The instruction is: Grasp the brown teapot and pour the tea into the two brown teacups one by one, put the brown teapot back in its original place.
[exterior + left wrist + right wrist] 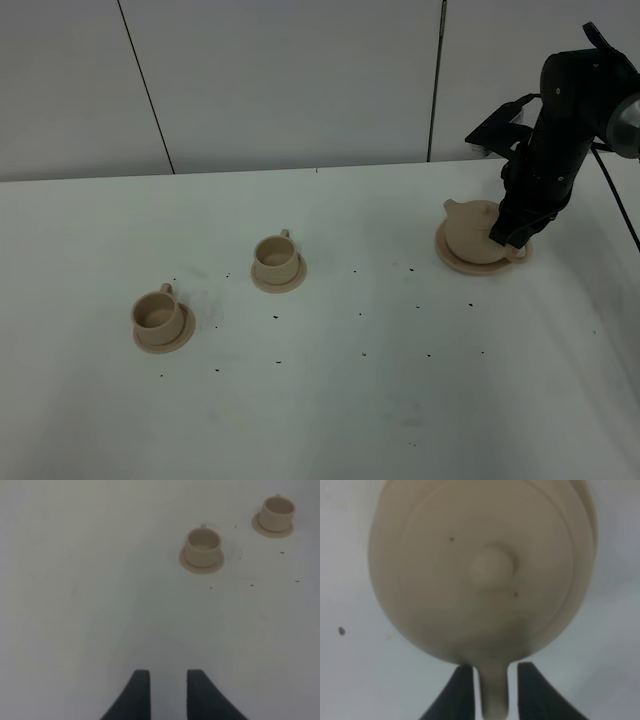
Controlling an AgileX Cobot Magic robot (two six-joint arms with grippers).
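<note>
The squat round light tan clay teapot (470, 232) sits on its wide flat tan clay saucer (447, 260), at the right of the white tabletop (350, 420). The right pincer (495, 682) has a finger on each side of the pot's loop handle (494, 700); I cannot tell if it squeezes. The near small tan clay cup (158, 313) and the far small tan clay cup (273, 254) stand well apart from the pot. The left pincer (168, 690) is spread and holds nothing

The right arm (560, 130) is matte black with a thin black cable (616, 195) and tapered claw fingers (457, 695).
</note>
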